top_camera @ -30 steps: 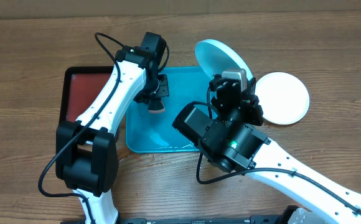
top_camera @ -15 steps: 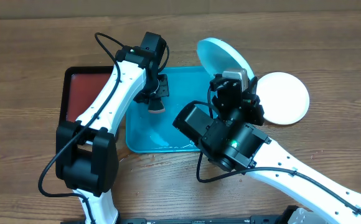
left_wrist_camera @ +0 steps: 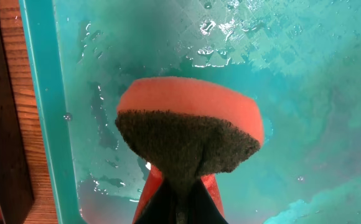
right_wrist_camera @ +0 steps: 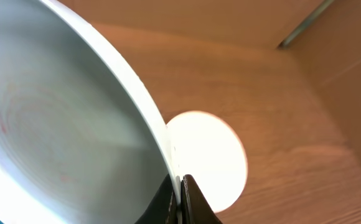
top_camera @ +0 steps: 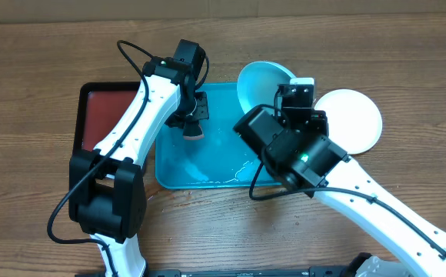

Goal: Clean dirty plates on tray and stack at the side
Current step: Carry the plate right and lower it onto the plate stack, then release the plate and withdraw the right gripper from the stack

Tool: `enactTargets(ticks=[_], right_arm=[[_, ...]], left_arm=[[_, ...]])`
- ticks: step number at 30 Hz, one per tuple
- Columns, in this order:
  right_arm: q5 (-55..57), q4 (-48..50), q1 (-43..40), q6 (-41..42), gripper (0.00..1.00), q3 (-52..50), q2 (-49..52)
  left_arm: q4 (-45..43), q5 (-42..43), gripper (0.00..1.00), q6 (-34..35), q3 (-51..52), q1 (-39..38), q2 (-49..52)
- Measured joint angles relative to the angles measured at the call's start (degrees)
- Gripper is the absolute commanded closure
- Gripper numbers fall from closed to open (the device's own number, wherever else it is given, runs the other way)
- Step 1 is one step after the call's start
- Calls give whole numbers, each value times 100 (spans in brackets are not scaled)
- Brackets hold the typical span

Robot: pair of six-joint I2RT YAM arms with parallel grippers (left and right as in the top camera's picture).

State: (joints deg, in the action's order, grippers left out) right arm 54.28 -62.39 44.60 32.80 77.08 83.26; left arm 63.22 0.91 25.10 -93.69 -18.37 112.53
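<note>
**Pale cyan plate (top_camera: 260, 85) pinched by its rim and tipped up over the tray**

The pale cyan plate is held on edge by the right gripper (top_camera: 294, 98). The jaws are pressed together on a short stretch of its rim, so that the dish rises steeply from the fingertips. Its hollow face is turned towards the other arm. Faint reddish traces can be made out on that face in the right wrist view, so the plate is judged not yet clean. The tilt is judged to serve two ends: the soiled side is offered for wiping, and any drips are caught by the turquoise tray (top_camera: 173, 165) below.

An orange sponge (left_wrist_camera: 190, 134) with a dark scouring side is pinched at its lower end by the left gripper (left_wrist_camera: 177, 202), whose jaws are closed tight on it. The sponge is carried over the wet, water-streaked tray floor. Whether it touches that floor cannot be told.

A white plate (top_camera: 354, 119) lies flat on the wooden table (top_camera: 38, 61) beyond the right gripper's fingertips, outside the tray. It is judged to be the start of the stack at the side. A black tray (top_camera: 104, 115) with a red inside lies on the far side of the left arm from the sponge. No yellow-green plate is seen.
</note>
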Motion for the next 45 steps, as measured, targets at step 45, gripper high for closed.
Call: enactTargets(ticks=[45], right_arm=[[-6408, 621, -6363, -1172, 96, -66, 1569]], left_arm=[[-24, 0, 96, 0, 2, 0, 0]])
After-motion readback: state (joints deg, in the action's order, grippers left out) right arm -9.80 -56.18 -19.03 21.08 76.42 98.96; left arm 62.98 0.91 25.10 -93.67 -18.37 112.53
